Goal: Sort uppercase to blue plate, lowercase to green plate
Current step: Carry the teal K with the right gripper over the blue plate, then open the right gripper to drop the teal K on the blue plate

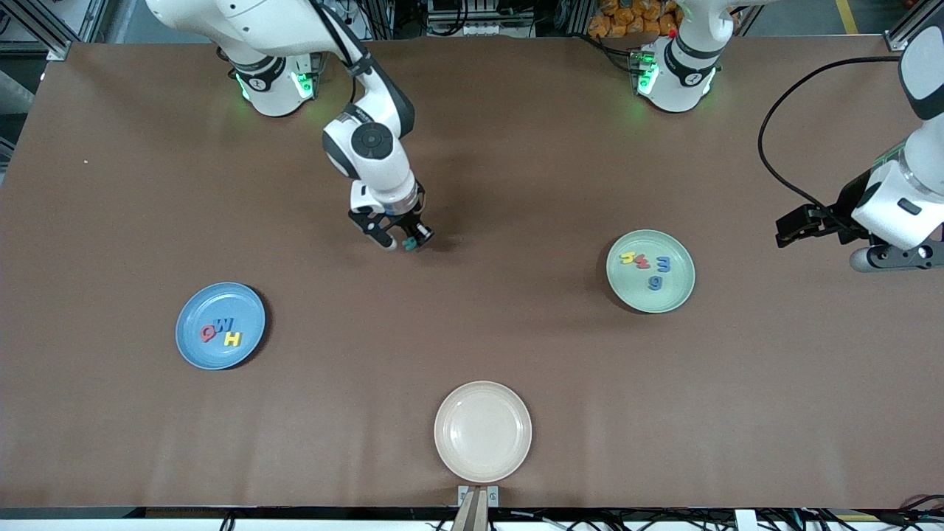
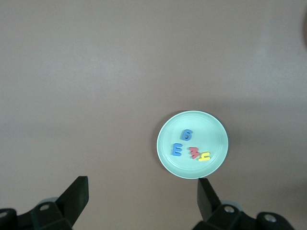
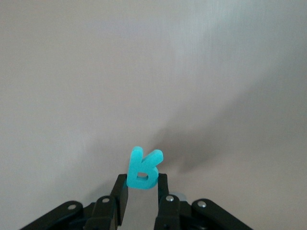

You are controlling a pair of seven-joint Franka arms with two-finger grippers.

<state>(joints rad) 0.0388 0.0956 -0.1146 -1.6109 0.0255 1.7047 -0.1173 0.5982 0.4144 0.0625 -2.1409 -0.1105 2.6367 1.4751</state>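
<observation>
I've got the teal R (image 3: 144, 168) pinched in my right gripper (image 1: 404, 243) over bare counter (image 1: 516, 184), blue plate (image 1: 193, 310) nearer the camera toward the right arm's end, left gripper (image 2: 144, 201) open, waiting.

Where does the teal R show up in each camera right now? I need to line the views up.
Front view: teal R pinched in the right gripper, over bare table between the blue plate and green plate.
Right wrist view: teal R clamped between the fingers.
Left wrist view: not in it.
Shared landmark: the green plate, in front and left wrist views.
</observation>
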